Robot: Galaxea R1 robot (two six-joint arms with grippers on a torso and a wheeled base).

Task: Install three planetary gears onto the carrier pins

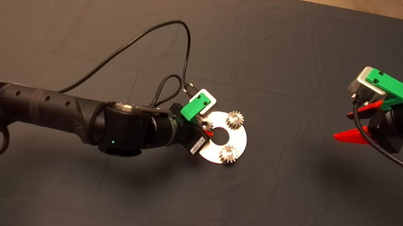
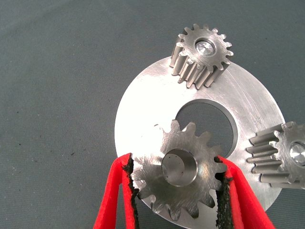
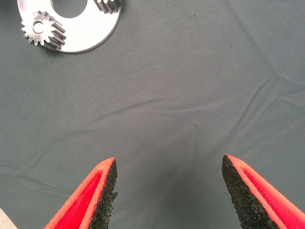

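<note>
The flat silver disc (image 1: 240,140) with a centre hole lies mid-mat. Two planetary gears (image 1: 235,119) (image 1: 228,153) sit on carrier pins; the pin tops shine in their bores in the left wrist view (image 2: 202,55) (image 2: 281,155). My left gripper (image 1: 208,128) is over the disc's left rim, shut on the third gear (image 2: 178,174), with a red finger (image 2: 114,200) on each side. That gear stands tilted over the disc (image 2: 143,105) and hides the third pin. My right gripper (image 1: 342,125) hovers open and empty over the mat, well right of the disc.
The left arm's black cable (image 1: 145,32) loops over the mat behind the disc. The right wrist view shows the disc (image 3: 90,33) and two seated gears (image 3: 43,29) far from the open right fingers (image 3: 102,191). Bare floor lies past the mat's far left edge.
</note>
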